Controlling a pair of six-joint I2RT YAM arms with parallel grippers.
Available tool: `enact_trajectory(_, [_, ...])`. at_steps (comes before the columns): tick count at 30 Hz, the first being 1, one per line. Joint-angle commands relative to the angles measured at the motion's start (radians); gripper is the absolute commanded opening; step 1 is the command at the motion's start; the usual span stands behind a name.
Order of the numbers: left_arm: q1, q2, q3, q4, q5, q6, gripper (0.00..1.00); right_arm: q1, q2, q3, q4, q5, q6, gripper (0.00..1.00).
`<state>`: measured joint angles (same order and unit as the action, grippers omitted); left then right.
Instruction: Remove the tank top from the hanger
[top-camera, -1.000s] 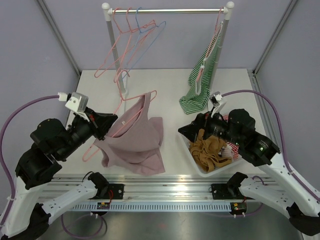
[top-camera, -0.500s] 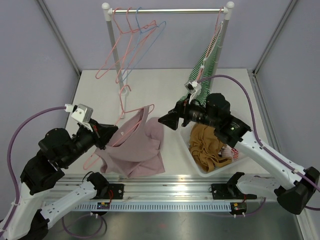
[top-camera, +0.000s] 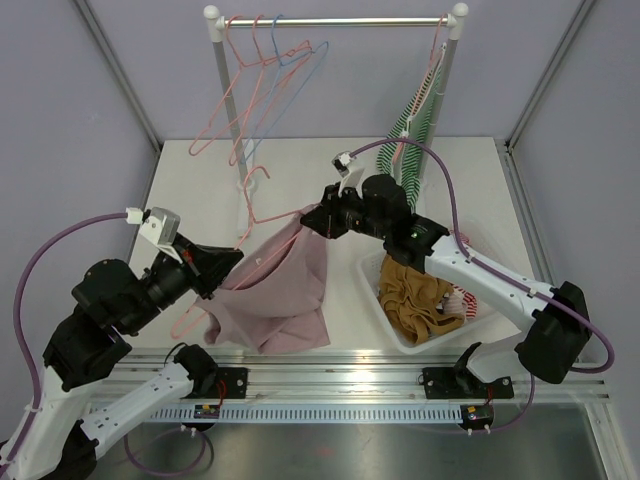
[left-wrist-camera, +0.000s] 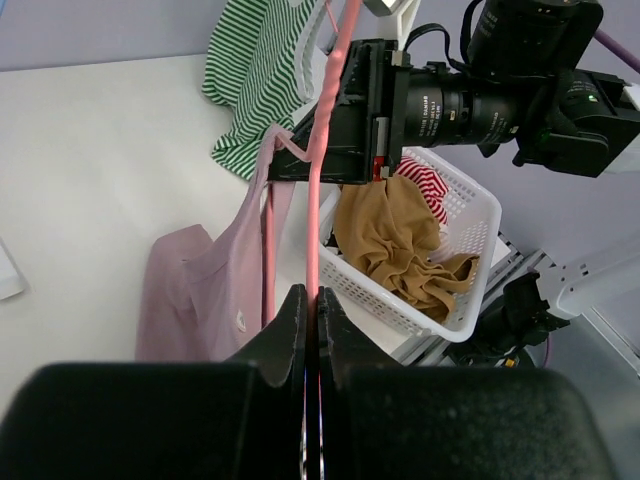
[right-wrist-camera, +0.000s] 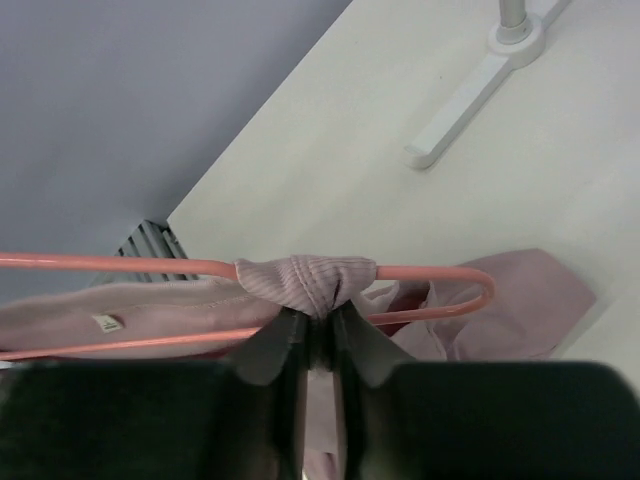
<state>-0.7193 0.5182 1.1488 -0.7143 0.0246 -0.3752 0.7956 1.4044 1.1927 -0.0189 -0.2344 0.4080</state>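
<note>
The mauve tank top (top-camera: 285, 290) hangs from a pink hanger (top-camera: 252, 205) that is tilted over the table, its lower folds resting on the surface. My left gripper (top-camera: 230, 260) is shut on the hanger's wire (left-wrist-camera: 320, 200), which runs up from between the jaws (left-wrist-camera: 312, 300). My right gripper (top-camera: 311, 216) is at the hanger's far shoulder. In the right wrist view it (right-wrist-camera: 317, 322) is shut on the bunched strap (right-wrist-camera: 308, 280) where it wraps over the hanger bar (right-wrist-camera: 430, 272).
A white basket (top-camera: 383, 308) with tan and red-striped clothes sits right of the tank top. A green striped top (top-camera: 412, 125) hangs on the rack (top-camera: 340, 20) behind, beside several bare hangers (top-camera: 270, 75). The rack's foot (right-wrist-camera: 480, 70) lies just beyond the strap.
My right arm swung left from over the basket to the hanger's shoulder, and its jaws closed on the strap. My left gripper kept hold of the hanger, shifting slightly.
</note>
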Motion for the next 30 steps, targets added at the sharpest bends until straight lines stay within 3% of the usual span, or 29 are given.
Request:
enact_trajectory(1, [-0.005,0.008,0.014,0.099,0.026,-0.010,0.00,0.007,-0.005,0.056,0.048,0.104,-0.034,0.12])
enact_trajectory(3, [-0.005,0.012,0.028,0.059,-0.006,0.008,0.00,0.007,-0.018,0.048,0.027,0.138,-0.057,0.00])
enact_trajectory(10, [-0.005,-0.012,0.049,-0.089,-0.114,0.091,0.00,-0.018,-0.024,0.051,-0.119,0.319,-0.115,0.00])
enact_trajectory(18, [-0.005,-0.055,0.046,-0.094,-0.060,0.104,0.00,-0.121,0.060,0.105,-0.190,0.284,-0.135,0.00])
enact_trajectory(24, [-0.005,-0.049,0.055,-0.031,0.043,0.099,0.00,-0.162,0.125,0.163,-0.210,0.167,-0.141,0.00])
enact_trajectory(27, [-0.005,-0.029,0.060,0.050,0.041,0.090,0.00,-0.162,0.096,0.156,-0.188,-0.038,-0.123,0.00])
enact_trajectory(30, [-0.005,0.015,0.049,0.249,0.034,0.079,0.00,-0.162,0.018,0.087,-0.066,-0.219,-0.046,0.00])
